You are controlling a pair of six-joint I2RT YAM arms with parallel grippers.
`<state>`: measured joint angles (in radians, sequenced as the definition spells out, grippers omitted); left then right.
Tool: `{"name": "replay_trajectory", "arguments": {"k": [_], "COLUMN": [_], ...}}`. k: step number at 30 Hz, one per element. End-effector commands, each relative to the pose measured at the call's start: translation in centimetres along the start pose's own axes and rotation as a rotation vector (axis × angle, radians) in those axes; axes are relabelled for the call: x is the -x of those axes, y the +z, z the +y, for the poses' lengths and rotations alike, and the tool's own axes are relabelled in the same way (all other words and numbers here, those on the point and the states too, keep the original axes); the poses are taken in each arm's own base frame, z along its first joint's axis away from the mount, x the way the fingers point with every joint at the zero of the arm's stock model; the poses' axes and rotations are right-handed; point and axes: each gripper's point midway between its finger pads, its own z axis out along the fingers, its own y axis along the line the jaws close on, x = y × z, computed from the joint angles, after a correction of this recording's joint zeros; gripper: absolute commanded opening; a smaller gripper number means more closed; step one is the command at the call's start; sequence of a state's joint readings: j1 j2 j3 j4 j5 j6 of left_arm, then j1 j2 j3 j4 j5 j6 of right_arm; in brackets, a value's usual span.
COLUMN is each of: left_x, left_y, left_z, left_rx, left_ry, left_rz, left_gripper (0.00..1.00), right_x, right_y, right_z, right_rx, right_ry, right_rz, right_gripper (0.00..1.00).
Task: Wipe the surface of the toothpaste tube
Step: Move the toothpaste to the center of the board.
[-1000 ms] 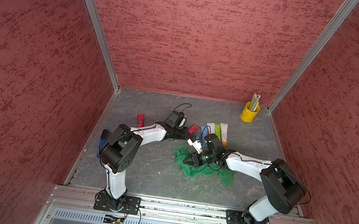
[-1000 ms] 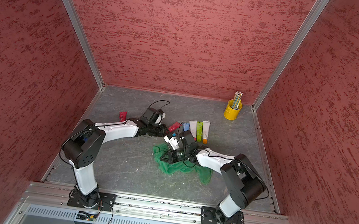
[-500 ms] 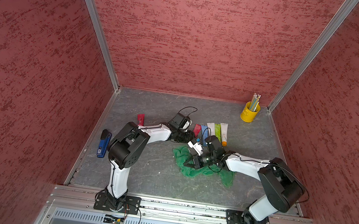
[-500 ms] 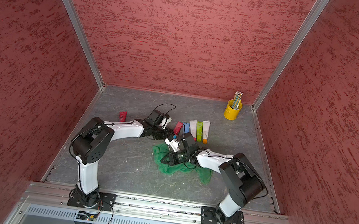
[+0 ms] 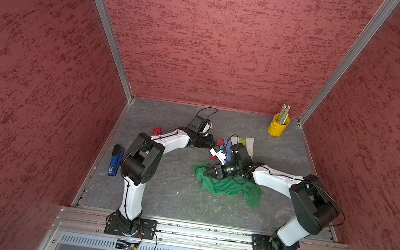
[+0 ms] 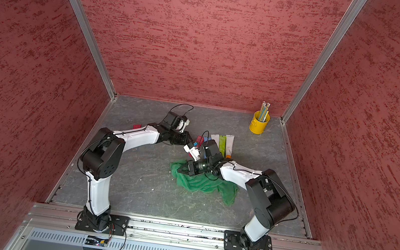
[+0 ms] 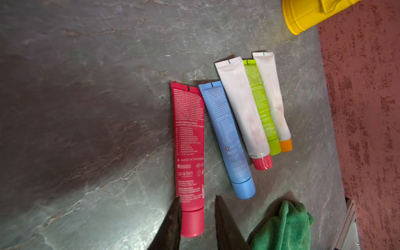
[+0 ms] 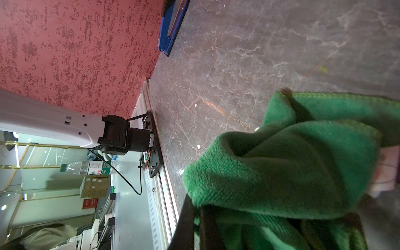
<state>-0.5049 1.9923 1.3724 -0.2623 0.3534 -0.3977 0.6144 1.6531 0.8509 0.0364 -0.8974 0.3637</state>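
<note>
**Bench layout, nearest to farthest.** Closest to the arm bases, the green cloth is lying crumpled on the grey bench, right of centre. The right tool is held up over the cloth's left part, its jaws drawn together and pinching a fold. In the right wrist view the cloth is bunching up just beyond the tool's tips. Against the left wall a blue stapler is lying flat, well apart from the cloth.

Farther back, the left tool is reaching across to a row of tubes. Its jaws are standing apart, hovering above the red toothpaste tube. Neither finger is touching the tube. This tube is lying flat on the bench, print upward, at the row's left end. Beside it are lying a blue tube, a red-capped white tube, a lime-green tube and an orange-capped white tube. In the far right corner a yellow cup of pencils is standing upright.
</note>
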Motion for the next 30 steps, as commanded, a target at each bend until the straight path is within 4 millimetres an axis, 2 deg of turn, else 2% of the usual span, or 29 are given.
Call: {"name": "replay_trajectory", "arguments": {"k": [1,4,11,25,30], "left_x": [-1.3,-1.7,-2.8,-3.3,-3.2], "left_y": [1.2,2.0,3.5,5.5,6.3], "left_z": [1.3,1.5,0.3,-1.8,-1.8], "left_rx": [0.044,0.037,-0.006,-0.093,-0.092], "left_ry": [0.000,-0.008,-0.002,-0.009,-0.003], "left_rz": [0.053,0.074,0.113,0.143,0.147], "left_gripper": [0.25,0.26,0.30,0.31,0.31], "right_x": [0.6,0.7,0.0,-0.5,-0.7], "right_y": [0.1,0.1,0.4,0.5,0.6], "right_z": [1.0,1.2,0.8,0.8,0.6], "right_rx": [0.046,0.056,0.067,0.077,0.077], "right_ry": [-0.006,-0.010,0.000,-0.001,0.003], "right_rz": [0.010,0.013,0.018,0.023,0.025], "right_gripper": [0.03,0.03,0.03,0.03,0.03]}}
